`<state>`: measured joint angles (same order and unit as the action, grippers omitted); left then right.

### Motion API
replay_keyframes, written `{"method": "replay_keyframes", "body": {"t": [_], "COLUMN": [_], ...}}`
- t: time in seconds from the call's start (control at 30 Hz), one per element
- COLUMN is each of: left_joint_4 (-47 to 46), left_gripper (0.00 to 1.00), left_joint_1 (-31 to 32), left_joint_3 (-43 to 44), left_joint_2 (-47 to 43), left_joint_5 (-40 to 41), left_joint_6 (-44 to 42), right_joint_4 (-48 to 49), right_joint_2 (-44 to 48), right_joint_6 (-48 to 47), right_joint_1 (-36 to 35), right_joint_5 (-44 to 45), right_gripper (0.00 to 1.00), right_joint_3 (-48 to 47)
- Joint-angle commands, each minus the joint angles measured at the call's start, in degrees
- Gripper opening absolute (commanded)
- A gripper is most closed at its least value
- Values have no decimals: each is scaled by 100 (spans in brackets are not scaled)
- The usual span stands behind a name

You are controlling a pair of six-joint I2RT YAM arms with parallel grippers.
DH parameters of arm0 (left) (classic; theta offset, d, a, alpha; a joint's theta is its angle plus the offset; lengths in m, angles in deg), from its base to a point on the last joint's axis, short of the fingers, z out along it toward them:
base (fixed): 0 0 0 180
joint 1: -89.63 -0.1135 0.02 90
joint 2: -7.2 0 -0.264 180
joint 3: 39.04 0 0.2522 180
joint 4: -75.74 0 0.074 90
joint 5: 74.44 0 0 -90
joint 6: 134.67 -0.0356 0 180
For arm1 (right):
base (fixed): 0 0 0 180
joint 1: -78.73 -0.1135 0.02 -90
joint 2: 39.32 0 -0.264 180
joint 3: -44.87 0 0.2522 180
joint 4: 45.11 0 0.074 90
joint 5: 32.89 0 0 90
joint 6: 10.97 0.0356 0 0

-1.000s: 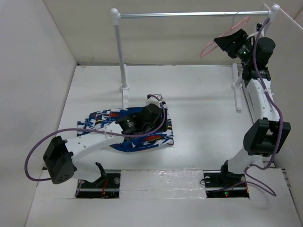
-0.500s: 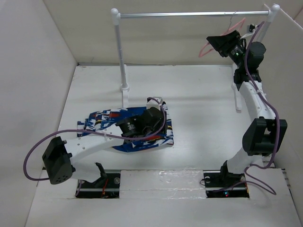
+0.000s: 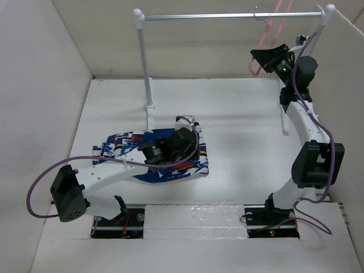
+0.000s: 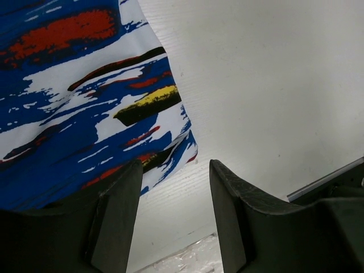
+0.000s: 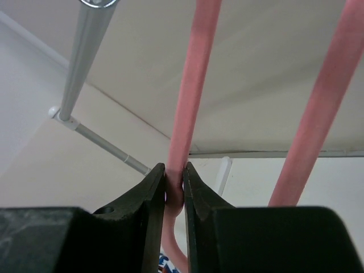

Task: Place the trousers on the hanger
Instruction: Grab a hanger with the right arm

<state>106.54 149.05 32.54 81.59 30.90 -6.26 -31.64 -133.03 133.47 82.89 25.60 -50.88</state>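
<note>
The blue-and-white printed trousers [image 3: 122, 142] lie bunched on the white table, left of centre. My left gripper [image 3: 185, 149] hovers low over their right edge. In the left wrist view its jaws [image 4: 173, 170] stand open over bare table, with the trousers' [image 4: 74, 102] corner just beside the left finger. The pink hanger [image 3: 265, 35] hangs steeply tilted from the silver rail at the upper right. My right gripper [image 3: 257, 56] is raised to it. In the right wrist view this gripper [image 5: 174, 173] is shut on one thin arm of the hanger [image 5: 190, 85].
The silver rail [image 3: 227, 16] spans the back on two white posts, the left one [image 3: 145, 62] standing just behind the trousers. White walls enclose the table on the left, back and right. The arm bases and a taped strip [image 3: 199, 213] run along the near edge.
The right gripper has closed onto the hanger's arm. The hanger has shifted left along the rail and swung steeper. The left arm has barely moved.
</note>
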Motion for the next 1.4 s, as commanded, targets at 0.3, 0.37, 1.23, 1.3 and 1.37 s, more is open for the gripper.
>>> {"method": "replay_keyframes", "body": {"t": [0.3, 0.37, 1.23, 1.3, 1.37], "left_joint_4": [397, 449, -1590, -1572, -1877], "left_gripper": [54, 54, 56, 55, 55], "left_joint_1": [8, 8, -484, -484, -484], "left_joint_3": [2153, 2495, 4272, 4404, 4221], "left_joint_2": [-57, 118, 2131, 2422, 2501], "left_joint_5": [216, 216, -145, -153, -215], "left_joint_6": [-492, -642, 114, 175, 271], "right_joint_4": [1300, 1706, 566, 311, 109], "right_joint_2": [1074, 1066, 2814, 3034, 3315], "right_joint_6": [14, 207, -1048, -1119, -1163], "right_joint_1": [199, 199, 94, 23, -126], "right_joint_5": [-522, -760, -1868, -1816, -1789], "right_gripper": [7, 6, 0, 0, 0], "right_joint_3": [930, 1228, 3743, 4006, 4147]}}
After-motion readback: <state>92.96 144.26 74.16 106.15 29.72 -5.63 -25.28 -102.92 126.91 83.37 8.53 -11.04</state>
